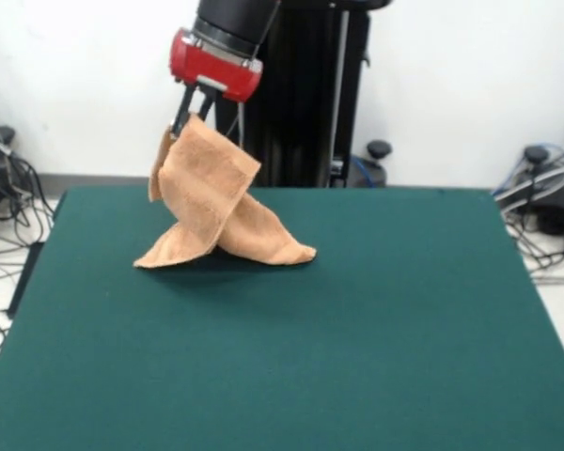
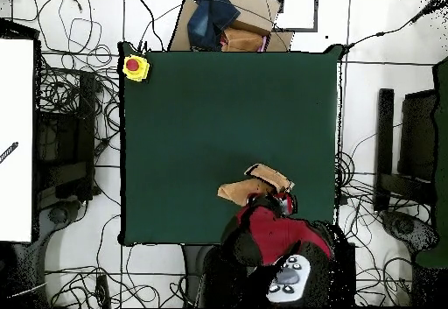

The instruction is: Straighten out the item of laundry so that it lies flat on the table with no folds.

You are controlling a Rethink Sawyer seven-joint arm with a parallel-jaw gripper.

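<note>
The item of laundry (image 1: pixel 211 202), an orange-tan terry towel, hangs twisted from my gripper (image 1: pixel 190 115), which is shut on its top edge. Its two lower ends trail on the dark green table (image 1: pixel 357 319) and spread left and right, crossing each other. Seen from overhead, the towel (image 2: pixel 254 183) lies bunched near the table's (image 2: pixel 201 113) bottom right area, right at the red arm's head, and the gripper itself is hidden under the arm.
A yellow box with a red button (image 2: pixel 136 67) sits at the table's top left corner in the overhead view. Cardboard and blue cloth (image 2: pixel 223 21) lie beyond the top edge. Cables cover the floor around the table.
</note>
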